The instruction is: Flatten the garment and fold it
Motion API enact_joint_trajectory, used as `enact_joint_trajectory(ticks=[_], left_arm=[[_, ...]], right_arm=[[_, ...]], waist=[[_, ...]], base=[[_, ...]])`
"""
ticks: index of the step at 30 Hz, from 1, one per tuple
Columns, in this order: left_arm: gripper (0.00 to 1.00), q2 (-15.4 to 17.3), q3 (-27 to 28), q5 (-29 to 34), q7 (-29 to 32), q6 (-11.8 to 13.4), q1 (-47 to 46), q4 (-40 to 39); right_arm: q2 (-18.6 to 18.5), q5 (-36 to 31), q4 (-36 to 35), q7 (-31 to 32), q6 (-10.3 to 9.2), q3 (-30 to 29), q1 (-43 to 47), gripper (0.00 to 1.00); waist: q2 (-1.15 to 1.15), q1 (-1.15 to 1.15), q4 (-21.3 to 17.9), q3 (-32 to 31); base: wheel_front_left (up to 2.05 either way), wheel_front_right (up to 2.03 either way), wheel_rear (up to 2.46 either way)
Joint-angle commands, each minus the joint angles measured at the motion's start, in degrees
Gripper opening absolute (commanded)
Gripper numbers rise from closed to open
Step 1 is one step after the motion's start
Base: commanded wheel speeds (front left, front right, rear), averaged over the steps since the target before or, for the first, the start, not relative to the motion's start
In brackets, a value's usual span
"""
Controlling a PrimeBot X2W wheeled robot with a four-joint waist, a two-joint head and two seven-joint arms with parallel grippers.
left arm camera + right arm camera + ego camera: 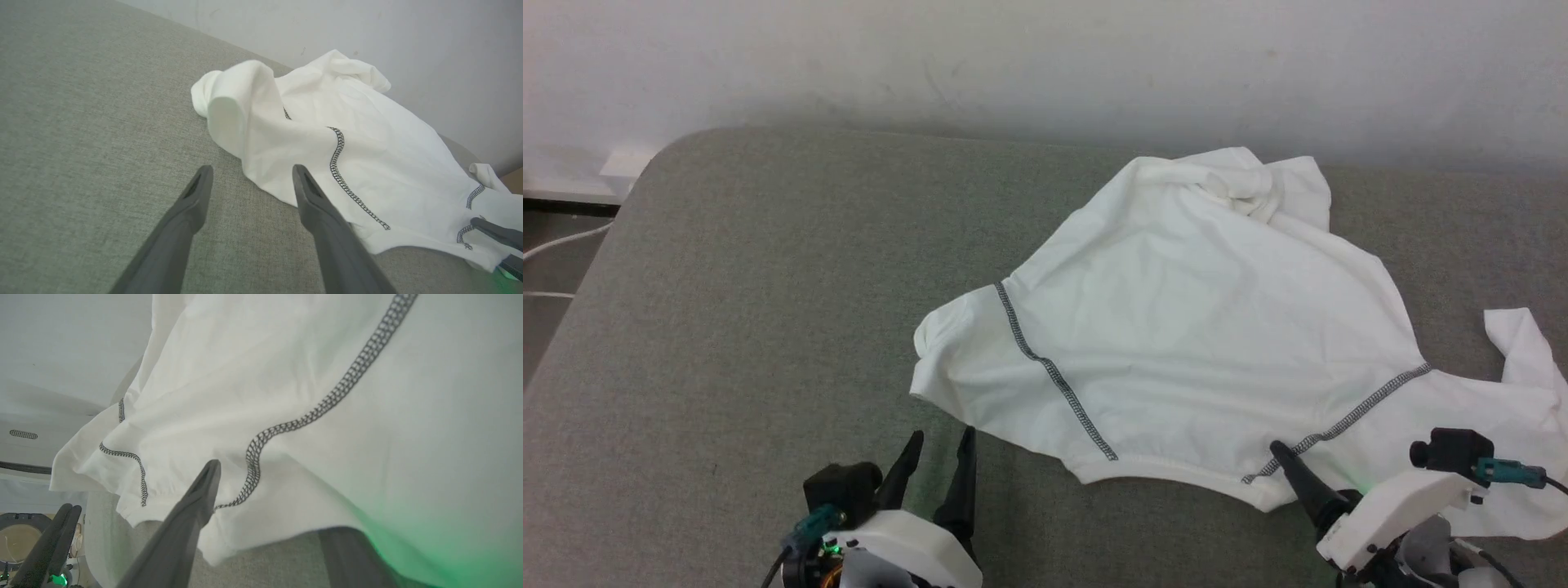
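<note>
Jaws first: the left gripper (941, 441) is spread wide with nothing in it, both fingers (196, 196) resting over bare grey cushion (727, 327) just off the garment's near-left edge, not touching the cloth. The right gripper (261, 469) is wide too, and it straddles the garment's near edge: one finger lies on top of the fabric by a zigzag seam, the other runs underneath it. It's not pinched shut on anything as far as I can see, though the lower fingertip is hidden by cloth, so I can't tell how far in it reaches.

Counting: one garment (1192, 327), two grippers, two dark zigzag seam lines (1054, 376) in the head view, and two long sleeves, one on each side of the garment.

The garment is white and sits mostly spread out. Its neck edge (1176, 478) is the near side, between the two seams, so the neck faces the robot. The long axis runs from that neck edge away to the far end, which is bunched up (1241, 188) near the wall (1013, 65). The left sleeve (956, 359) is folded up on itself; the right sleeve (1519, 351) is crumpled and twisted.
</note>
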Motion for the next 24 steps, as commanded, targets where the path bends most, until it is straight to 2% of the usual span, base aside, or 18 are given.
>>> enact_joint_trajectory(ticks=[1, 2, 3, 4, 5, 17, 24], left_arm=[[1.0, -0.25, -0.22, -0.07, 0.08, -0.42, -0.22, 0.22], [1.0, -0.3, -0.34, -0.15, 0.23, -0.47, -0.29, 0.34], [1.0, -0.35, -0.42, -0.26, 0.35, -0.53, -0.35, 0.46], [1.0, -0.46, -0.47, -0.49, 0.48, -0.64, -0.39, 0.57], [1.0, -0.58, -0.54, -0.79, 0.75, -0.82, -0.44, 0.72], [1.0, -2.2, -2.34, -7.98, 9.57, -6.15, -1.82, 3.01], [1.0, -3.2, -3.27, -10.01, 11.22, -7.5, -4.41, 5.2]], right_arm=[[0.0, -0.8, 1.87, -0.6, -0.2, -0.79, -0.54, 1.0], [0.0, -1.47, 2.68, -1.08, -0.2, -1.06, -1.02, 1.0], [0.0, -1.85, 3.4, -1.39, -0.2, -1.18, -1.42, 0.93], [0.0, -1.96, 4.05, -1.64, -0.2, -1.31, -1.74, 0.42], [0.0, -2.03, 4.55, -1.86, -0.2, -1.31, -2.01, 0.0], [0.0, -4.88, 1.35, -2.15, -0.2, 1.3, -1.38, 0.0], [0.0, -5.02, -2.93, -0.78, -0.2, 2.56, -0.41, 0.0]], waist=[[0.0, 0.0, 0.2, 0.13], [0.0, 0.0, 0.24, 0.18], [0.0, 0.0, 0.22, 0.22], [0.0, 0.0, 0.15, 0.26], [0.0, 0.0, 0.04, 0.29], [0.0, 0.0, -3.22, 0.66], [0.0, 0.0, -5.16, 2.16]], base=[[0.0, 0.0, 0.0], [0.0, 0.0, 0.0], [0.0, 0.0, 0.0], [0.0, 0.0, 0.0], [0.0, 0.0, 0.0], [0.0, 0.0, 0.0], [0.0, 0.0, 0.0]])
